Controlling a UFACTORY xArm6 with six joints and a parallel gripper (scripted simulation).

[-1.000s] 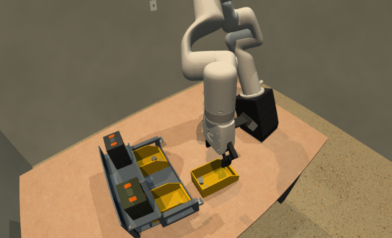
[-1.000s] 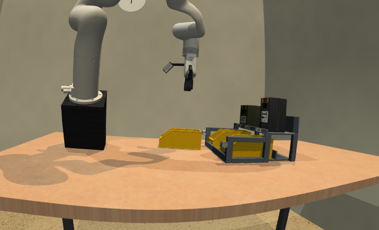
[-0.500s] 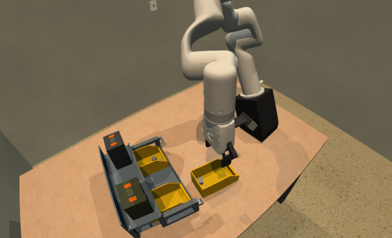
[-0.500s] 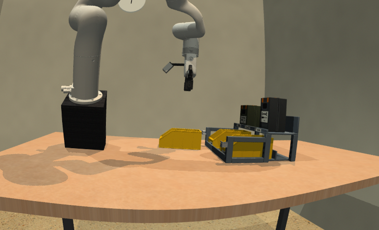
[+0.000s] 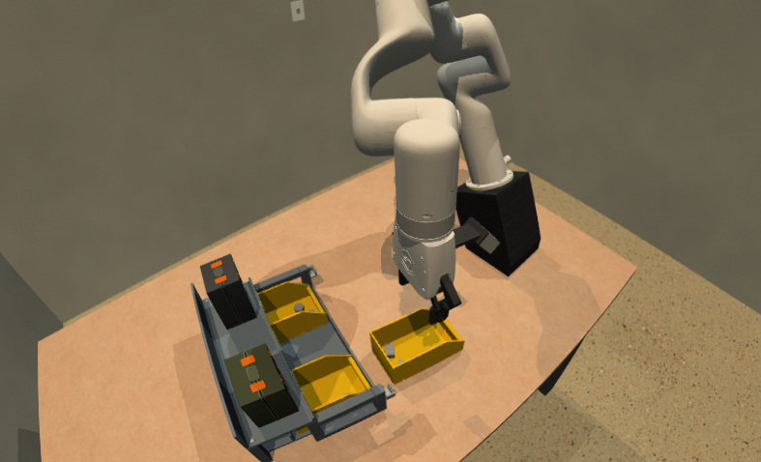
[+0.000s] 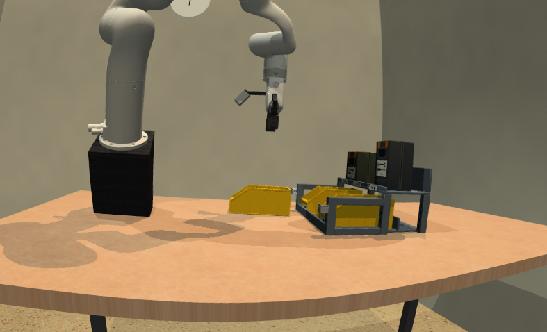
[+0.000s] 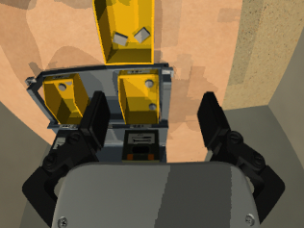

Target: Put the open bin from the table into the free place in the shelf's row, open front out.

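The loose yellow open bin stands level on the table next to the shelf's front; it also shows in the exterior view and the wrist view. Two grey parts lie in it. The grey shelf holds two yellow bins with an empty place between them. My gripper hangs high above the loose bin, well clear of it. Its fingers stand wide open with nothing between them.
Two dark boxes stand on the shelf's upper board, over the bins' rear ends. The arm's black pedestal stands at the table's far side. The table edge runs well behind the shelf.
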